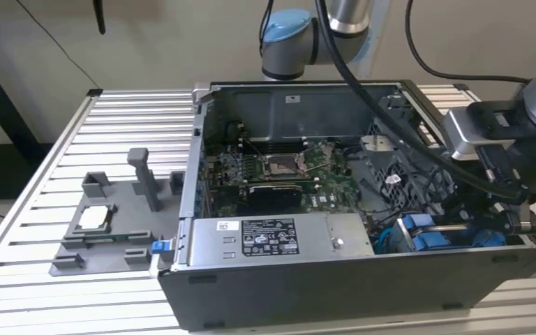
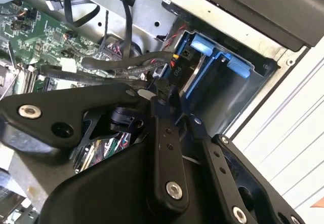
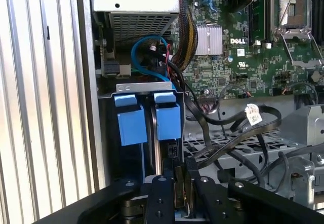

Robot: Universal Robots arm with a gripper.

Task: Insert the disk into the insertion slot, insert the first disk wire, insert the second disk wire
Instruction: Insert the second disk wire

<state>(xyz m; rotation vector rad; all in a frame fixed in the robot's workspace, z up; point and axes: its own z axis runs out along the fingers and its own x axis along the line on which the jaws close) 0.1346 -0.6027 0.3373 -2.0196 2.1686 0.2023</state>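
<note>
While the disk sits in the insertion slot, the tool hangs just beside it

Disk on edge inside insertion slot, blue carrier tabs facing out. Slot: dark sheet-metal cage at case corner, beside power-supply end. Disk's thin edge visible between blue tabs.

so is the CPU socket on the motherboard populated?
No. In the exterior view the CPU socket sits open and bare, no cooler or chip on it.
</note>
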